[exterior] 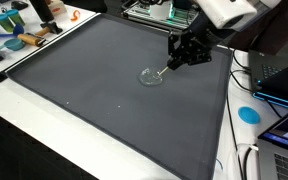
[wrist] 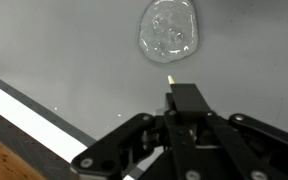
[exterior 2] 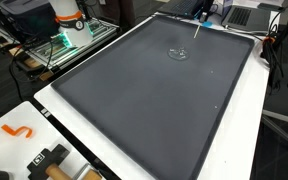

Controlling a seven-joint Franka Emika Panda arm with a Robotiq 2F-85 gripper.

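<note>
A small clear gel blob [exterior: 151,77] lies on the dark grey mat [exterior: 94,90], toward its far side; it also shows in an exterior view [exterior 2: 179,54] and at the top of the wrist view [wrist: 169,28]. My black gripper [exterior: 176,60] hangs just beside the blob, shut on a thin pale stick [exterior: 162,69] that slants down toward the blob's rim. The stick [exterior 2: 196,30] appears as a light line above the blob. In the wrist view the gripper [wrist: 187,100] has its fingers pressed together, and only the stick's tip [wrist: 170,74] pokes out, just short of the blob.
A white table border [exterior 2: 54,100] rings the mat. Blue and orange clutter [exterior: 24,35] sits off one corner, laptops and a blue disc [exterior: 248,114] along another side. An orange hook [exterior 2: 19,130], a black tool [exterior 2: 49,160] and a wire rack [exterior 2: 69,40] lie off the mat.
</note>
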